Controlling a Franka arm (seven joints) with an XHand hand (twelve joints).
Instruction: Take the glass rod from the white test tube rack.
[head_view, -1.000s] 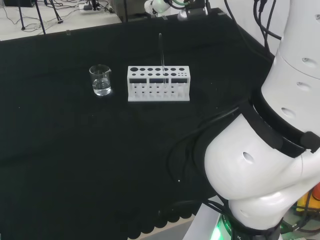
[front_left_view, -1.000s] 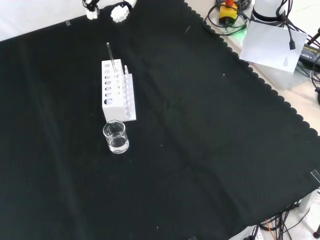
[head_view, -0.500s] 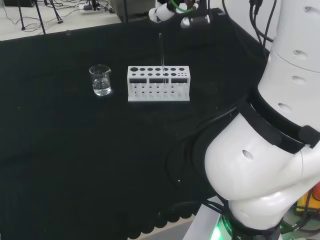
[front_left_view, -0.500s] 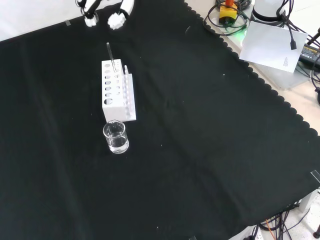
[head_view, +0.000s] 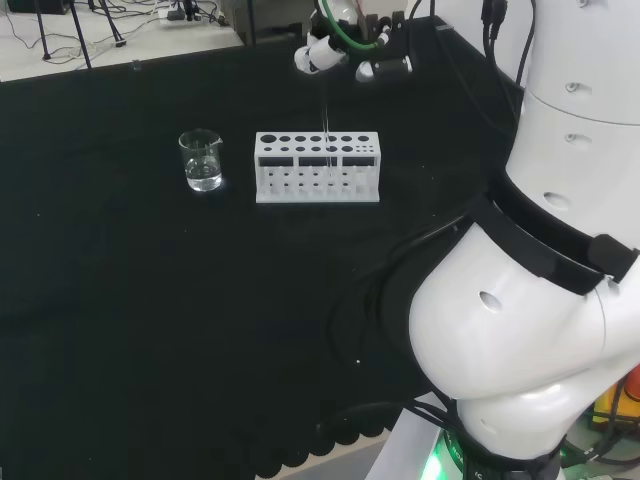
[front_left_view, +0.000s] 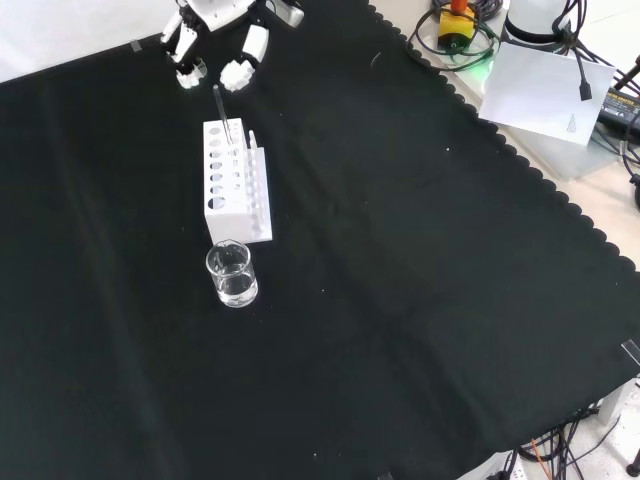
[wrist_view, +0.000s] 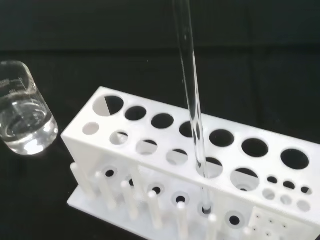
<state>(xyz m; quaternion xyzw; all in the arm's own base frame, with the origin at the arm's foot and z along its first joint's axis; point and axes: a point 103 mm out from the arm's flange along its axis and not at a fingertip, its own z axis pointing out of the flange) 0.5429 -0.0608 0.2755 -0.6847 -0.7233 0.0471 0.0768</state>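
The white test tube rack (head_view: 317, 167) (front_left_view: 236, 193) (wrist_view: 200, 175) stands on the black cloth. A clear glass rod (head_view: 323, 110) (front_left_view: 223, 115) (wrist_view: 191, 100) stands upright in one of its holes, reaching well above the rack. The black and white hand (head_view: 345, 55) (front_left_view: 222, 45) hovers at the rod's top end, its fingers spread to either side of the tip and not closed on it. In the front view two fingertips (front_left_view: 238, 74) flank the rod's top.
A small glass beaker (head_view: 202, 161) (front_left_view: 232, 275) (wrist_view: 22, 117) holding some clear liquid stands beside the rack's end. The arm's white links (head_view: 540, 300) are at the right of the head view. Cables and a paper sheet (front_left_view: 545, 90) lie beyond the cloth's scalloped edge.
The hand has come down and closer to the rod's top; its fingers now sit on either side of the tip. Rod, rack and beaker have not moved.
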